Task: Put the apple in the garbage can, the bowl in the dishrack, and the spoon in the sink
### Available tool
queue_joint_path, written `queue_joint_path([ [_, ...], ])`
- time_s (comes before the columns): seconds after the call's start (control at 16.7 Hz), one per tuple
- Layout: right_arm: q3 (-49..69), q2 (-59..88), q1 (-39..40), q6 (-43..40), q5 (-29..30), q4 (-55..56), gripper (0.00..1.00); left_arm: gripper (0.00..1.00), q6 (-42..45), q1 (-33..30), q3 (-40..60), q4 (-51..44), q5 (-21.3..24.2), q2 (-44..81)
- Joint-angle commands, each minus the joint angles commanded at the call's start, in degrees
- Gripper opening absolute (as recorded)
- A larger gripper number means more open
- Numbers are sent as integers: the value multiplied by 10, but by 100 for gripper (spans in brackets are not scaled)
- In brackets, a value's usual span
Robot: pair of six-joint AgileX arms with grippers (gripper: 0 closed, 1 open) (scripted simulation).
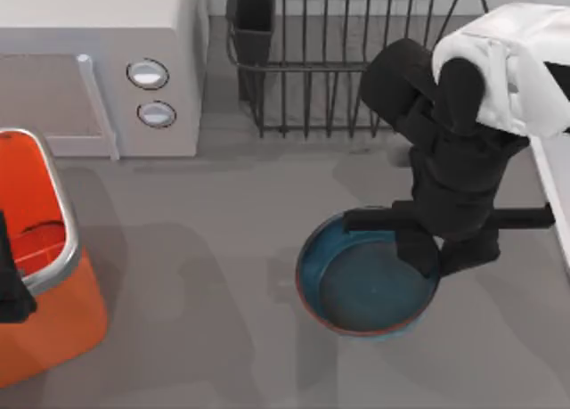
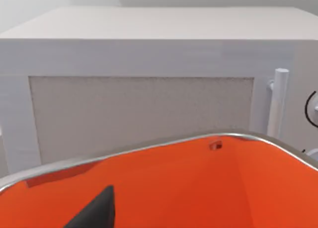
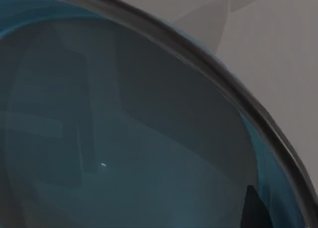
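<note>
Grey, matte desk surface (image 1: 223,249) is seen from above, with soft shadows cast across it. At the top view's left rear a white microwave (image 1: 98,61) with two round buttons is placed, and behind it a pale wall is seen in the left wrist view. The dishrack (image 1: 356,61), of dark wires with a black cup at its corner, is stood at the rear centre. The garbage can (image 1: 53,213), orange with a silver rim, is set at the left edge; the left gripper (image 1: 13,275) is held over its opening, and whether its fingers are parted cannot be told. The bowl (image 1: 356,284) is rested on the desk right of centre, teal inside. The right gripper (image 1: 441,253) is lowered at the bowl's right rim; whether it is clamped cannot be told. A strip of the sink (image 1: 557,195) is seen at the right edge.
</note>
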Motion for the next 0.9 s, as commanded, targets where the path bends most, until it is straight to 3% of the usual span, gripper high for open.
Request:
queue_joint_path([
  [0.54,30,-21,3,-5,7,-27,0,100,0,0,0,0,0,0],
  [0.72,33,-35,24,-34,58,26,0,100,0,0,0,0,0,0],
  [0.9,37,-61,60,-83,148,126,0,100,0,0,0,0,0,0],
])
